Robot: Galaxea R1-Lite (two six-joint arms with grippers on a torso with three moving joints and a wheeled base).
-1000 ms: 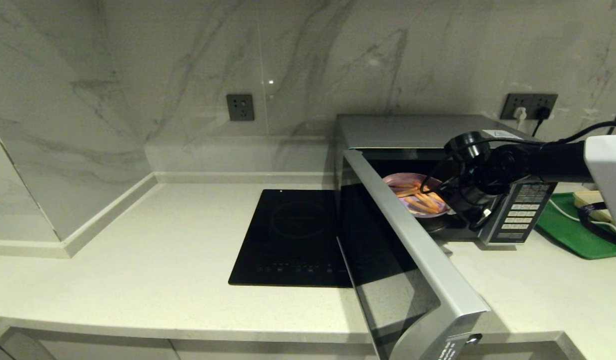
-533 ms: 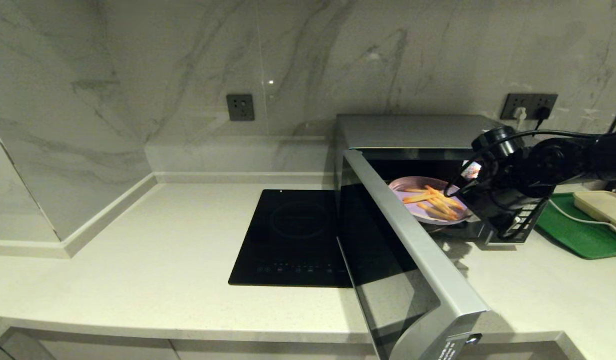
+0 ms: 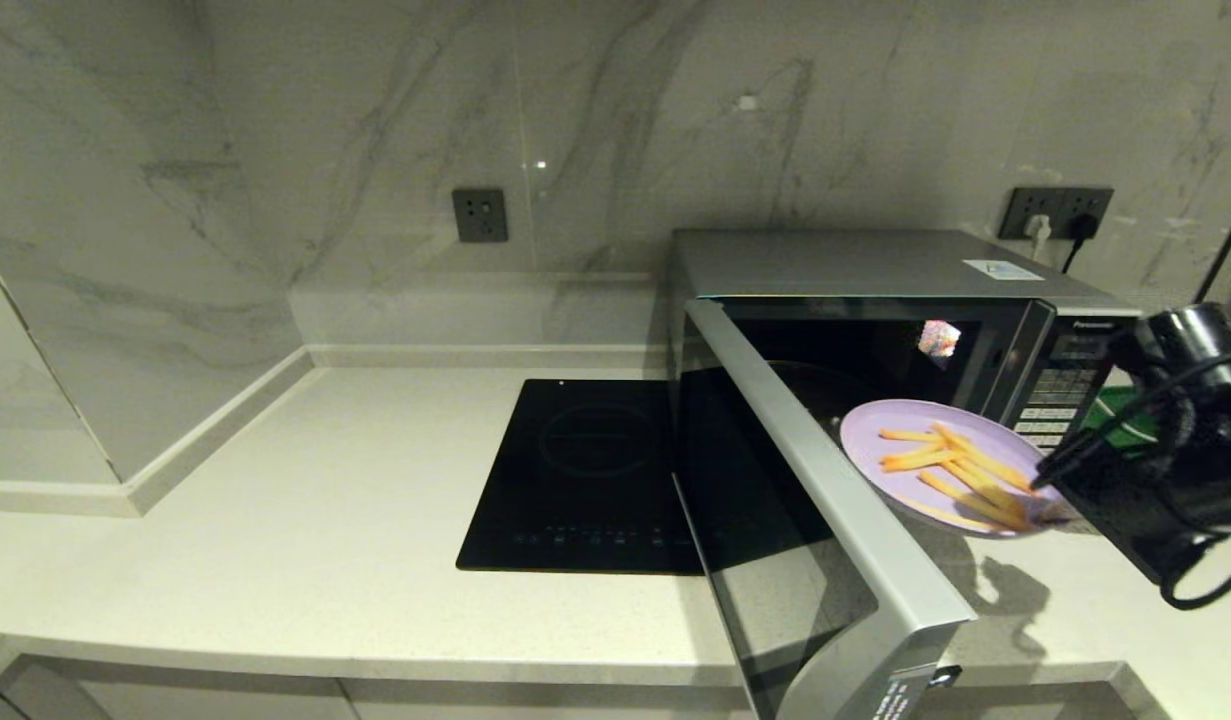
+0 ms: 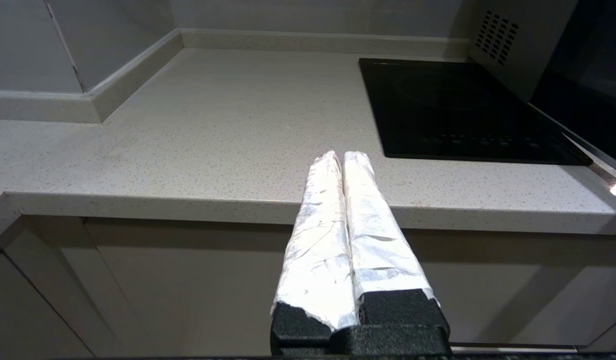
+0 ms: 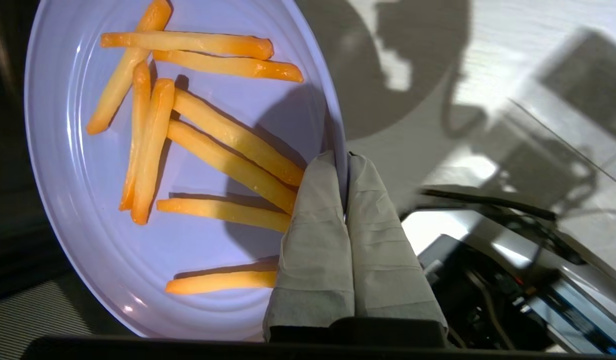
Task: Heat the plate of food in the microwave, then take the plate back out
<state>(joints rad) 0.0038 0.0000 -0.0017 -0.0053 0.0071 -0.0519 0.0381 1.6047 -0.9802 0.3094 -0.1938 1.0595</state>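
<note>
While the microwave (image 3: 875, 300) stands at the centre right of the head view with its door (image 3: 805, 520) swung wide toward the lower middle, the plate of food (image 3: 950, 465) is held just outside the dark cavity, above the table (image 3: 275, 500), in front of the button panel (image 3: 1055, 400). The plate's right edge is gripped by the right gripper (image 3: 1050, 500) at the right of the frame. A black induction hob (image 3: 585, 470) is set in the table left of the door, and wall sockets (image 3: 480, 214) are seen behind.

In the left wrist view, the left gripper (image 4: 344, 159) is held low before the table edge, its taped fingers (image 4: 320, 225) pressed together on nothing.

In the right wrist view, the lilac rim is pinched between the closed fingers (image 5: 318, 235) at the lower centre, with the orange fries (image 5: 187, 140) spread across the plate at the left.
</note>
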